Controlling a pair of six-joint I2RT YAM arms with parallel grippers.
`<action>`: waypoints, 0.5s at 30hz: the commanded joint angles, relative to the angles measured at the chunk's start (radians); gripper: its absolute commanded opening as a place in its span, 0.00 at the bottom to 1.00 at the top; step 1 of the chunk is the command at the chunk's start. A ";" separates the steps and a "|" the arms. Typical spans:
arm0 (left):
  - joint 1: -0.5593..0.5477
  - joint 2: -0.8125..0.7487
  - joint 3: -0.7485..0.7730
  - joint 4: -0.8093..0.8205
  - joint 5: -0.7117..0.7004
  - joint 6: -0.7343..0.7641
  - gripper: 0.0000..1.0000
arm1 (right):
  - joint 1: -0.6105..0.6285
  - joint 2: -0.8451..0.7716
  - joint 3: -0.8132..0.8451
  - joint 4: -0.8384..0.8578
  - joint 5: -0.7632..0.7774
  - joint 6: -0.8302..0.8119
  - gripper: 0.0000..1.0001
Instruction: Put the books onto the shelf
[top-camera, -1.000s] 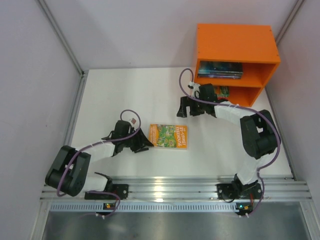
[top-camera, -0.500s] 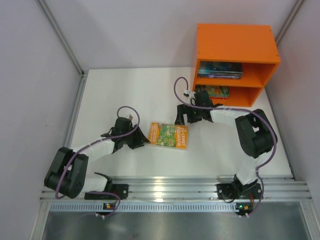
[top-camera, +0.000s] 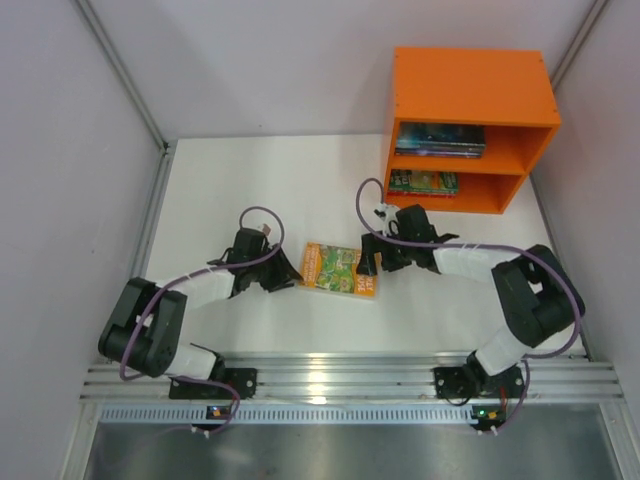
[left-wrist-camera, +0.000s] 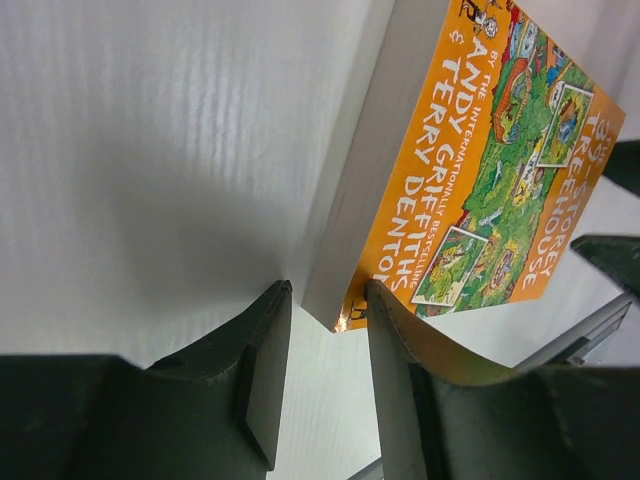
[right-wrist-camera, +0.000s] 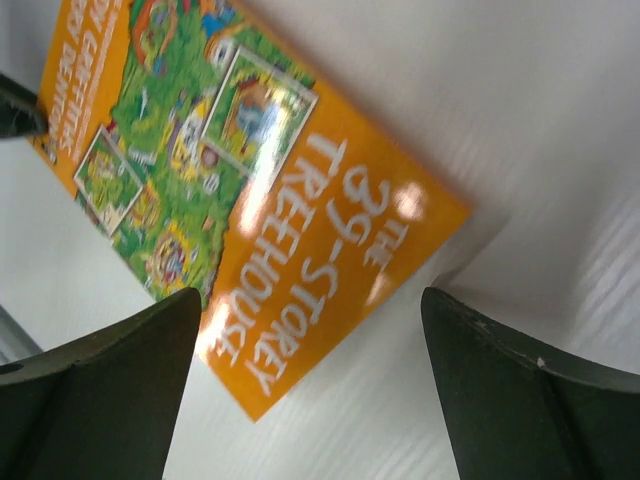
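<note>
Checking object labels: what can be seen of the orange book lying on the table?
The orange book is a closed glossy paperback, The 39-Storey Treehouse, with white lettering beside a green cartoon panel and pale page edges. It lies cover up on the white table, one corner between the fingers of the part-open left hand; the right hand hovers open over its other end.

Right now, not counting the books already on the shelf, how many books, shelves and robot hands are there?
Books off the shelf: 1, the orange-green book
Shelves: 1, the orange shelf
Robot hands: 2, left hand and right hand
Total: 4
</note>
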 joint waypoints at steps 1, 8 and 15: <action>0.000 0.079 0.067 0.111 0.065 0.015 0.40 | 0.040 -0.138 -0.092 0.063 0.017 0.042 0.90; 0.020 0.225 0.337 -0.044 0.044 0.113 0.39 | 0.120 -0.388 -0.244 0.062 0.081 0.131 0.90; 0.026 0.035 0.293 -0.154 -0.085 0.127 0.52 | 0.096 -0.352 -0.112 -0.023 0.319 -0.011 0.94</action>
